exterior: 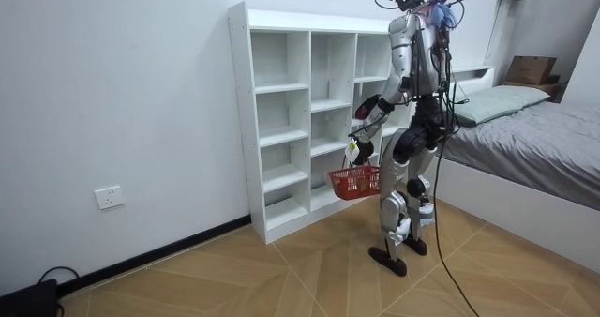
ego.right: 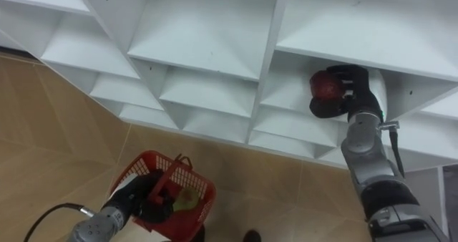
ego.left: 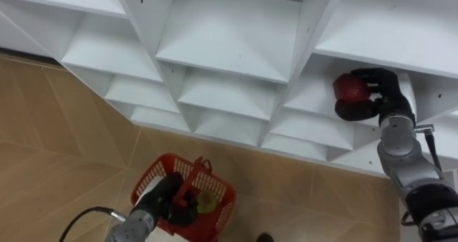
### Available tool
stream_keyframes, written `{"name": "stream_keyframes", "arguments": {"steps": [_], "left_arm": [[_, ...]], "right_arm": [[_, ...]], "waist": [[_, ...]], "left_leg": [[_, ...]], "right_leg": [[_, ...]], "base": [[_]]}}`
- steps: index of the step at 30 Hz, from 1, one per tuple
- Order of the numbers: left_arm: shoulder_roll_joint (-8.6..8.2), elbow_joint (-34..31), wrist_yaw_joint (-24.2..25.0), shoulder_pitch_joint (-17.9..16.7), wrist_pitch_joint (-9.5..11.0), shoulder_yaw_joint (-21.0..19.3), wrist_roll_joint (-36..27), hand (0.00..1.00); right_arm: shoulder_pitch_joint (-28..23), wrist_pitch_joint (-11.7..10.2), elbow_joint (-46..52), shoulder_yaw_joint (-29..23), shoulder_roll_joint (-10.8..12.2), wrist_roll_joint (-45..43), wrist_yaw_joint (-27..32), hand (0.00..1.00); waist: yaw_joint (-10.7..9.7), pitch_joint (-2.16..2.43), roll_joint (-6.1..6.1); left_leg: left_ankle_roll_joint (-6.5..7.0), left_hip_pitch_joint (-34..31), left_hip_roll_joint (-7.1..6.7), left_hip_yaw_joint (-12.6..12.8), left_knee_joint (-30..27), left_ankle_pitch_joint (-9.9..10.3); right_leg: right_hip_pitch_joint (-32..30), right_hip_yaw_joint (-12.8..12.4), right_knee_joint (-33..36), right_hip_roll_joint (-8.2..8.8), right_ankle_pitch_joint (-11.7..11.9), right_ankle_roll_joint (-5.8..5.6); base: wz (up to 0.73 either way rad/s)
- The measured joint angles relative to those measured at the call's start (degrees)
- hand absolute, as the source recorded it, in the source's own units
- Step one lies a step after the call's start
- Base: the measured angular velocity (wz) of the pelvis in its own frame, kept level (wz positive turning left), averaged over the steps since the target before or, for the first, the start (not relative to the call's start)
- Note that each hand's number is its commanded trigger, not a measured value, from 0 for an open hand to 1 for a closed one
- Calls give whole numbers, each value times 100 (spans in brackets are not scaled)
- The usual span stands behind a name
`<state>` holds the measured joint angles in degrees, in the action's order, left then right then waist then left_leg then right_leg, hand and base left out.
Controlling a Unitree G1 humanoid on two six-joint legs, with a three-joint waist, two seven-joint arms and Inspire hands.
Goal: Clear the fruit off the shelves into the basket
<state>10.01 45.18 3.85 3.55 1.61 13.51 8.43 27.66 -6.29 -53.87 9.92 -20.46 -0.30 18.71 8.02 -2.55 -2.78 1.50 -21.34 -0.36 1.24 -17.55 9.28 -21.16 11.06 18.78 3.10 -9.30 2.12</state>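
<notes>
My right hand (ego.left: 378, 93) sits at the right of the frame, inside a compartment of the closet (ego.left: 229, 34), with its fingers curled round a red fruit (ego.left: 349, 88). My left hand (ego.left: 161, 199), at the bottom of the frame, is wrapped round the handle (ego.left: 187, 179) of the red basket (ego.left: 159, 167). The basket hangs over the floor (ego.left: 64, 127) with a green fruit (ego.left: 207, 201) already inside.

The risk I see is the gap between the two: the red fruit is at the upper right, the basket well apart at the lower left. If my hold is mostly fingertips, the round fruit may roll out as I draw it past the shelf's front edge. A knock of my wrist against the upright divider could also jar it loose, and a drop from here would land on the floor, not in the basket. Because the basket hangs from one hand, it may swing. Letting go off-centre could bounce the fruit off the rim.
</notes>
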Motion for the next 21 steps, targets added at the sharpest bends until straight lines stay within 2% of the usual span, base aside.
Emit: {"name": "stream_keyframes", "arguments": {"steps": [16, 21], "left_arm": [[2, -2, -112, -10, 1, 7, 3, 100], [7, -53, -111, -26, 24, 21, -130, 100]], "right_arm": [[-2, 8, -3, 3, 9, -6, -37, 100], [-29, 8, 21, 79, 14, -307, -139, 100]], "waist": [[1, 1, 2], [-7, 1, 2]], "left_leg": [[0, 44, 4, 8, 7, 0], [0, 131, 4, 11, 31, 0]], "right_leg": [[46, -7, -3, -5, 0, 0], [118, -9, -8, -5, -1, -1]], "base": [[0], [0]]}}
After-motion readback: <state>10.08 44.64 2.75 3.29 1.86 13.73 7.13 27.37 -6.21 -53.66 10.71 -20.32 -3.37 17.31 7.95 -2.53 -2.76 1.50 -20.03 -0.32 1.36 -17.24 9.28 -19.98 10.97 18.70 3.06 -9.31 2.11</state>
